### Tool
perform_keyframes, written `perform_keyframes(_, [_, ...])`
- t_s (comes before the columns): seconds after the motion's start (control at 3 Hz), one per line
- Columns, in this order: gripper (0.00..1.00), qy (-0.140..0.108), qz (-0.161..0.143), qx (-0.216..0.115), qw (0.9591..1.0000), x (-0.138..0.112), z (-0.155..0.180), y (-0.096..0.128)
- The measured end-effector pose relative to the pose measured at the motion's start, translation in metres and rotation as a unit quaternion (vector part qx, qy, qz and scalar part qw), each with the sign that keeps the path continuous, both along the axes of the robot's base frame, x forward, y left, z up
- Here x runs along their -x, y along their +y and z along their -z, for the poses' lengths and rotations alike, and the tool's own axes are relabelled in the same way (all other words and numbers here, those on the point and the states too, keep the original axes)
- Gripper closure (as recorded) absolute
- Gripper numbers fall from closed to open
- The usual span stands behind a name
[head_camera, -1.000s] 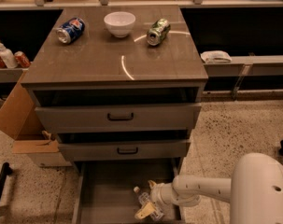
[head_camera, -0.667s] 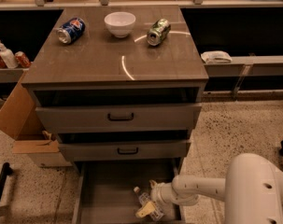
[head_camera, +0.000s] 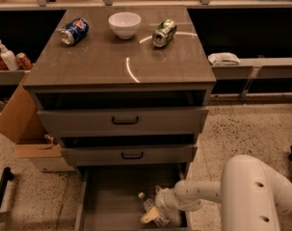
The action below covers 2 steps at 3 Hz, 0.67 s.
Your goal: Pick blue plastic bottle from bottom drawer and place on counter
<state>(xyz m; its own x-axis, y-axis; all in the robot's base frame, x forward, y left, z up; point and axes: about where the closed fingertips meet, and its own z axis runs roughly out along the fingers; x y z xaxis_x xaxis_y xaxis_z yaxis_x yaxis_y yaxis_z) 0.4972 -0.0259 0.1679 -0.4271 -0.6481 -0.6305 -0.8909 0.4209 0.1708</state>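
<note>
The bottom drawer [head_camera: 112,201] is pulled open at the foot of the cabinet. The blue plastic bottle [head_camera: 147,203], clear with a white cap, lies on the drawer's floor near its right side, cap pointing to the back left. My gripper [head_camera: 152,214] reaches in from the right, low in the drawer, right at the bottle's lower end. My white arm [head_camera: 251,196] fills the bottom right. The counter [head_camera: 107,57] is the glossy grey-brown top of the cabinet.
On the counter lie a blue soda can [head_camera: 74,31], a white bowl [head_camera: 125,24] and a green can [head_camera: 164,32]. Two upper drawer fronts [head_camera: 124,121] stand slightly open. A cardboard box [head_camera: 20,124] is at the left, and a white pump bottle [head_camera: 8,57] stands on the left shelf.
My arm's white body has shifted slightly left. The gripper has moved slightly down, and the bottle stays in the same spot in the drawer.
</note>
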Motion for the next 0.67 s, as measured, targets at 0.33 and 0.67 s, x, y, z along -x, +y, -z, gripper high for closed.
perform_keyframes(0.33, [0.0, 0.002, 0.0, 0.019, 0.9998, -0.004, 0.013, 0.002])
perform_keyframes(0.67, [0.0, 0.006, -0.004, 0.036, 0.9993, -0.007, 0.025, 0.002])
